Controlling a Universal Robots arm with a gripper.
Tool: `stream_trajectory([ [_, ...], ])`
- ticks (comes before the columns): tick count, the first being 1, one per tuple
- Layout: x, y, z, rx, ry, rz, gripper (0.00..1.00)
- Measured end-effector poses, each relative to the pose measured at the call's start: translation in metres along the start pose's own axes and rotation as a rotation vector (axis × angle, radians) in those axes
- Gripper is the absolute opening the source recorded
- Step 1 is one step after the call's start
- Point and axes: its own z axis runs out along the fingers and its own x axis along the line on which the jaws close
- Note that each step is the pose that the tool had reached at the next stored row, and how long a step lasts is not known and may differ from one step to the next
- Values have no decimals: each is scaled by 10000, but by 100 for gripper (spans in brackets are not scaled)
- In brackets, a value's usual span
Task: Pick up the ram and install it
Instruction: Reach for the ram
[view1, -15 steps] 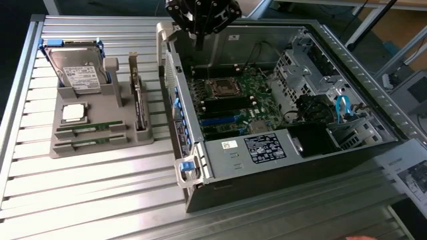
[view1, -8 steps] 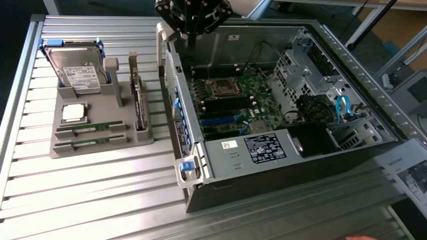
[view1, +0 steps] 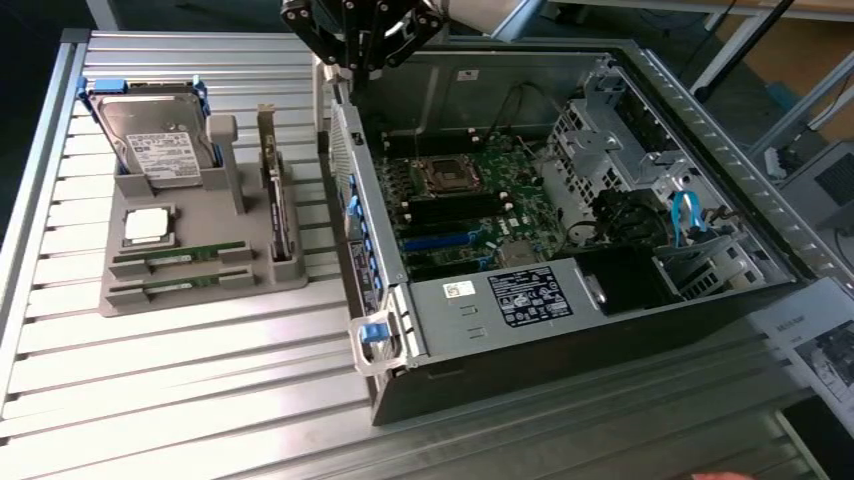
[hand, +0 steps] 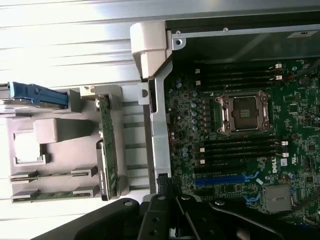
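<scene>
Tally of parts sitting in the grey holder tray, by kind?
hard drive: 1
processor chip: 1
ram sticks: 2
expansion card: 1
Total: 5

Table (view1: 200, 390) ribbed bare metal, bright sheen | tray (view1: 214, 228) grey plastic, matt | hard drive (view1: 158, 140) shiny metal lid, paper label | case (view1: 441, 335) dull sheet metal inside, black matt shell | motherboard (view1: 467, 215) glossy green board | ram (view1: 174, 262) green board | latch (view1: 375, 332) blue plastic

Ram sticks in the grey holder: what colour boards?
Green. The two long, thin ram sticks lie in the grey plastic holder, clearest in the exterior view.
</scene>
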Motion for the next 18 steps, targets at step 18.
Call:
stream_trajectory([
  [18,505,-38,-15,-2,-21,-3,10],
])
